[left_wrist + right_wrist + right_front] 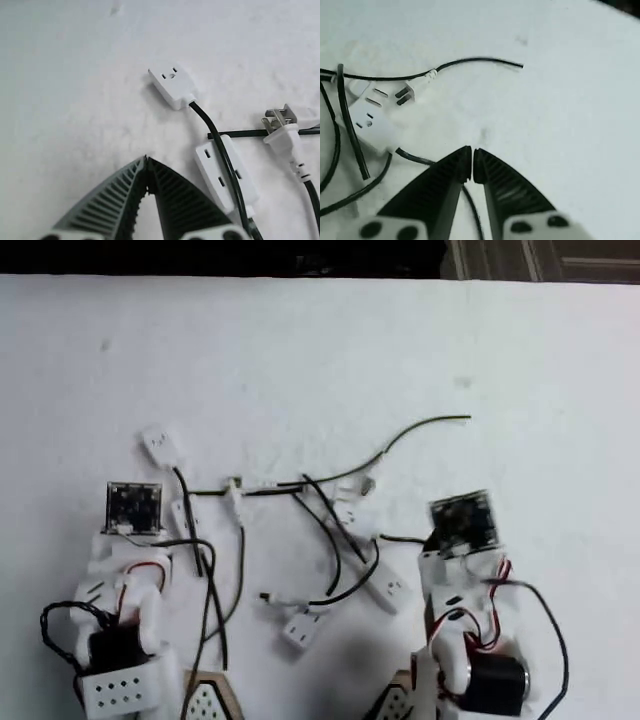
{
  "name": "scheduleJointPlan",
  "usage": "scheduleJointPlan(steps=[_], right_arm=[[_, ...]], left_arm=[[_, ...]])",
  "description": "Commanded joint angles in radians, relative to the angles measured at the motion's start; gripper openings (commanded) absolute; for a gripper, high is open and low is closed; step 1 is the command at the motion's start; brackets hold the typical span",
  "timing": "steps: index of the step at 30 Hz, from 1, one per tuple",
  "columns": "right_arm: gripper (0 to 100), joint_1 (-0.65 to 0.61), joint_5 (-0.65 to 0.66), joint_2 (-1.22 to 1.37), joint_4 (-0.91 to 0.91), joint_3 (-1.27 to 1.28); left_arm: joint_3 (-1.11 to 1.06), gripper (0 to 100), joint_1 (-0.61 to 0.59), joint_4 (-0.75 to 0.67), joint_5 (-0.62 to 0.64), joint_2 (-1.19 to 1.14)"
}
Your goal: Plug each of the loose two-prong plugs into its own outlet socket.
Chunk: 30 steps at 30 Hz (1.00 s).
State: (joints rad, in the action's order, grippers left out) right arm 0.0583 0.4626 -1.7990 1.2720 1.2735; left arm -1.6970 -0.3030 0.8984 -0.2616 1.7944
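Since the two-prong plug (pixel 284 135) is a small moulded body on a thin cord (pixel 312 195), it is judged light and hard-shelled, with smooth white sides that may slip and a cord springy enough to drag it askew once lifted. It is found lying flat on the table (pixel 75 75), just beside the long socket block (pixel 222 172) and near the square socket (pixel 172 85), its prongs bare. Hold is best taken across the flat sides of the body, behind the prongs, so that the blades are left free and unbent. A second plug (pixel 410 91) is seen by a white socket (pixel 367 117), perhaps touching it, though this cannot be settled. The left gripper (pixel 147 162) is closed on nothing, short of the block; the right gripper (pixel 472 152) is likewise closed and empty.
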Motion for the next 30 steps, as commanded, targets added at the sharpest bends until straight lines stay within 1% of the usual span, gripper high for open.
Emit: scheduleJointPlan(steps=[1, 6, 13, 15, 17, 19, 21, 23, 28, 30], right_arm=[[1.8, -0.021, 0.097, 0.041, 0.012, -0.101], [2.1, -0.085, -0.063, 0.309, -0.007, -0.213], [2.2, -0.231, -0.293, 0.808, -0.09, -0.443], [2.3, -0.263, -0.377, 0.923, -0.142, -0.503], [5.7, -0.271, -0.477, 1.032, -0.203, -0.555], [12.2, -0.28, -0.546, 1.13, -0.236, -0.603], [18.7, -0.303, -0.56, 1.228, -0.249, -0.644], [22.1, -0.318, -0.563, 1.328, -0.251, -0.684], [22.3, -0.34, -0.568, 1.566, -0.252, -0.809], [22.3, -0.332, -0.603, 1.653, -0.268, -0.873]], left_arm=[[0.005, 2, -0.007, 0.009, 0.006, 0.01], [0.005, 2, -0.007, 0.009, 0.006, 0.01], [0.005, 2, -0.007, 0.009, 0.006, 0.01], [0.005, 2, -0.007, 0.009, 0.006, 0.01], [0.005, 2, -0.007, 0.009, 0.006, 0.01], [0.005, 2, -0.007, 0.009, 0.006, 0.01], [0.005, 2, -0.007, 0.009, 0.006, 0.01], [0.005, 2, -0.007, 0.009, 0.006, 0.01], [0.005, 2, -0.007, 0.009, 0.006, 0.01], [0.005, 2, -0.007, 0.009, 0.006, 0.01]])
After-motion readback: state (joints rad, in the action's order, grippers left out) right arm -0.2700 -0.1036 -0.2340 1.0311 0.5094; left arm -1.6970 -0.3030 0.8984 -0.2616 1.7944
